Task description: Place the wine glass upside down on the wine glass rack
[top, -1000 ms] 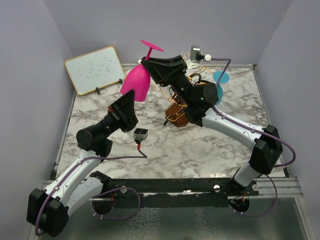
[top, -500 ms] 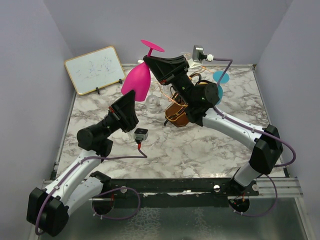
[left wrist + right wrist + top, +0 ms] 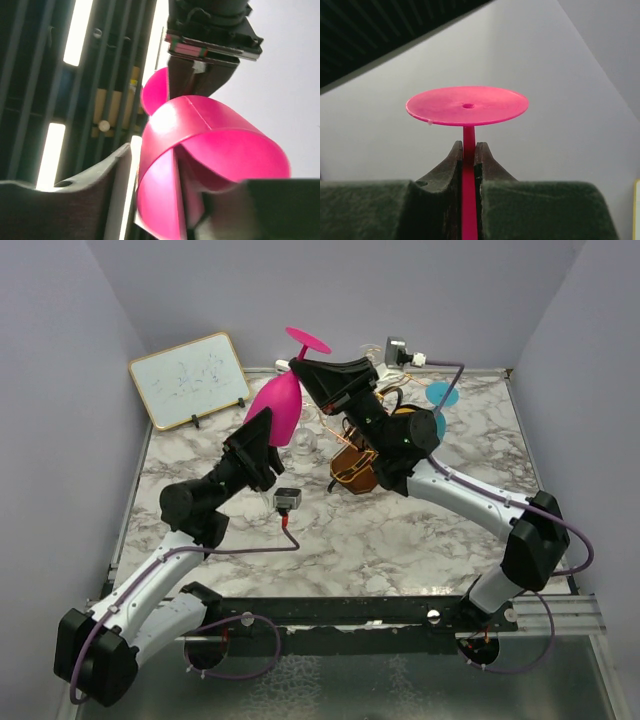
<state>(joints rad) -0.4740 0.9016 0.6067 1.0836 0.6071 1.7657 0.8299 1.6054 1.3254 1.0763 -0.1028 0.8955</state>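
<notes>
Wine glass (image 3: pixel 280 410) aloft, foot up

My left gripper (image 3: pixel 180 175) sits parted astride the glossy pink bowl's wall, light showing beside one finger. My right gripper (image 3: pixel 469 150) clamps the thin stem under the flat round foot. Beyond, the gold wire wine glass rack (image 3: pixel 352 468) stands on the veined marble table (image 3: pixel 400 540).

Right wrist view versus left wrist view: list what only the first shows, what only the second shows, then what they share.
Only the right wrist view: the thin stem pinched between the right fingers, and the flat face of the round foot with its small centre hole. Only the left wrist view: the open-mouthed bowl, the left fingers on either side of its wall with a strip of light between one finger and the bowl, and ceiling lights. Both: the same pink wine glass against a pale wall.
</notes>
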